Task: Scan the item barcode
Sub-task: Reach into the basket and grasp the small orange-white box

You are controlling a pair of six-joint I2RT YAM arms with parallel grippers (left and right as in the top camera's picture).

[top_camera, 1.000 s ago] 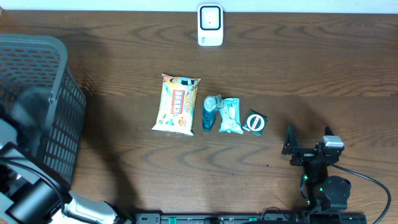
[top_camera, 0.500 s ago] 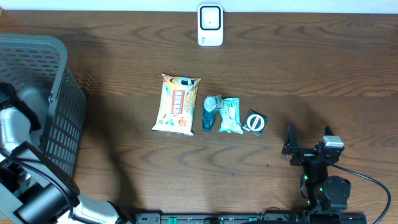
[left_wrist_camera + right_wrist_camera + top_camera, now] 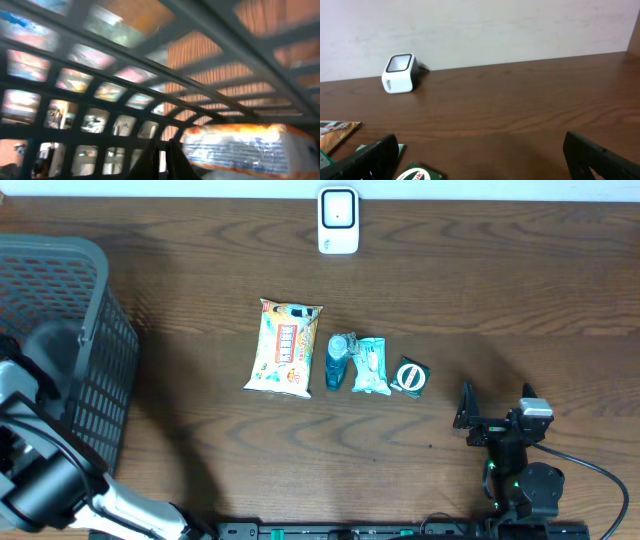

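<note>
Broadly, saw a table (image 3: 200,240) of dark brown wood filling the overhead view, with grain in long wavy streaks. Found at its left edge a tall basket (image 3: 90,290) of dark grey plastic, round-cornered, with walls latticed in small square openings. Made out the left gripper (image 3: 161,159) from its own wrist camera, close against that lattice, slim dark fingers pressed together with nothing between them. Noted just beside them a crinkled film packet (image 3: 240,145), orange along the top seam and white and blue on the face, and could not tell whether it touched the fingers. Saw the right gripper (image 3: 497,416) near the table's front right, black and angular, jaws spread wide and empty, well apart from the goods. Counted four items in a row at mid-table, none held. Noted the largest at the left end, a flat pillow-shaped snack bag (image 3: 285,348), glossy yellow-white with red lettering. Spotted the scanner (image 3: 338,221) at the far edge, a white rounded block of smooth plastic with a dark window, well apart from the row. Picked out a soft teal pouch (image 3: 371,366) third in the row, then a small clear-blue bottle (image 3: 337,362) on its side between bag and pouch, and last, at the right end, a little dark green square packet (image 3: 411,377) with a white ring.
</note>
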